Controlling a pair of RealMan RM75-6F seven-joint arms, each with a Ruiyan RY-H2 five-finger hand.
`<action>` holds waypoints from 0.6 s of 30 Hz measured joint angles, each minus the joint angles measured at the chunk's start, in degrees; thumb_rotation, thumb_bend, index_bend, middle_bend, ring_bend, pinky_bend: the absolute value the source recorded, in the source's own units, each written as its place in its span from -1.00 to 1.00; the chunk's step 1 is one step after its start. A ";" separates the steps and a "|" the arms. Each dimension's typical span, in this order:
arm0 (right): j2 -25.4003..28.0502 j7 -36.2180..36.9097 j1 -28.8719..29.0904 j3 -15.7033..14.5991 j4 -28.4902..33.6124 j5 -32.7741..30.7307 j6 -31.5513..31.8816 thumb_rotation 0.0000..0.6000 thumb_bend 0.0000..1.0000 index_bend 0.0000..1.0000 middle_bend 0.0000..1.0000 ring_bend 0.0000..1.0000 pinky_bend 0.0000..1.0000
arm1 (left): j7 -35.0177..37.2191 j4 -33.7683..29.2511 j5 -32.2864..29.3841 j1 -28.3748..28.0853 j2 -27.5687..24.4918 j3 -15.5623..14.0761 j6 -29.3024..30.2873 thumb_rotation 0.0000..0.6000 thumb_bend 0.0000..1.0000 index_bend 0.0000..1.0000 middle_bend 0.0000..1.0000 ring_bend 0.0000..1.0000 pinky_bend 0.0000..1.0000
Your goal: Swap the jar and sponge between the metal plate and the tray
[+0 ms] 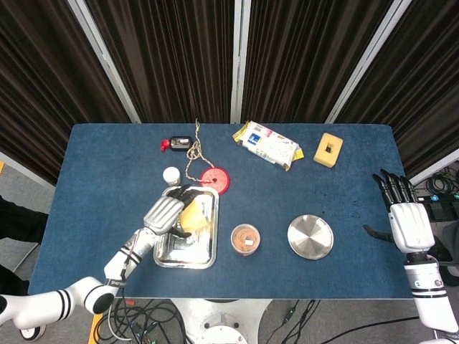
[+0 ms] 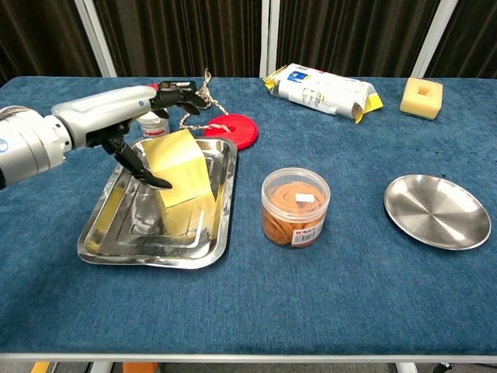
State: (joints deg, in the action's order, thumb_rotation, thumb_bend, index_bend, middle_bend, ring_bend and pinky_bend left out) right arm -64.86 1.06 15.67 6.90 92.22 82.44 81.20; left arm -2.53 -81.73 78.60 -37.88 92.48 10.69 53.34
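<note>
Nearest the robot, the jar (image 2: 295, 207) of orange rubber bands stands on the blue table (image 2: 326, 311), between the tray (image 2: 116, 247) on the left and the bare metal plate (image 2: 437, 210) on the right, touching neither. The yellow sponge (image 2: 181, 168) stands tilted in the tray. The left hand (image 2: 130, 111) reaches over the tray's far left part, its thumb down against the sponge's left face and its dark fingers (image 2: 180, 97) stretched past the sponge's top edge; whether it actually grips the sponge cannot be told from either view. The right hand (image 1: 405, 221) hangs off the table's right edge, well apart from the plate, fingers spread and holding nothing. Beyond the tray sit a small white bottle (image 2: 152, 123), partly behind the left hand, and a red disc (image 2: 231, 130) with a knotted rope (image 2: 199, 101) leading back from it. Farther still lie a black-and-red bottle (image 2: 172, 86), a white snack packet (image 2: 324, 89) and, at the far right, a tan block (image 2: 421, 97) with a hole in it.
</note>
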 measured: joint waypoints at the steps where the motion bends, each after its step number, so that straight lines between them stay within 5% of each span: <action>1: 0.01 0.21 -0.07 0.01 -0.13 0.06 0.00 1.00 -1.00 -1.00 -1.00 -1.00 -1.00 | -0.43 0.21 -0.66 -0.18 0.26 0.06 -0.17 1.00 -1.00 -0.81 -0.81 -1.00 -0.71; 10: -0.11 1.41 -0.40 0.18 -1.18 0.60 -0.34 1.00 -1.00 -1.00 -1.00 -1.00 -1.00 | -3.43 1.23 -4.82 -1.48 0.51 -0.21 -2.30 1.00 -1.00 -0.81 -0.77 -0.99 -0.65; 18: -0.22 1.14 -0.35 0.34 -1.17 0.96 -0.76 1.00 -1.00 -1.00 -1.00 -1.00 -1.00 | -4.12 0.88 -5.72 -1.92 0.35 -0.74 -1.77 1.00 -1.00 -0.81 -0.54 -0.72 -0.36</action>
State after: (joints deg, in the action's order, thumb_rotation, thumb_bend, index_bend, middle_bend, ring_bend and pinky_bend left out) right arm -65.08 2.20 15.32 7.24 91.04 83.41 80.44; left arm -6.65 -80.85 72.88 -39.80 92.83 9.94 51.57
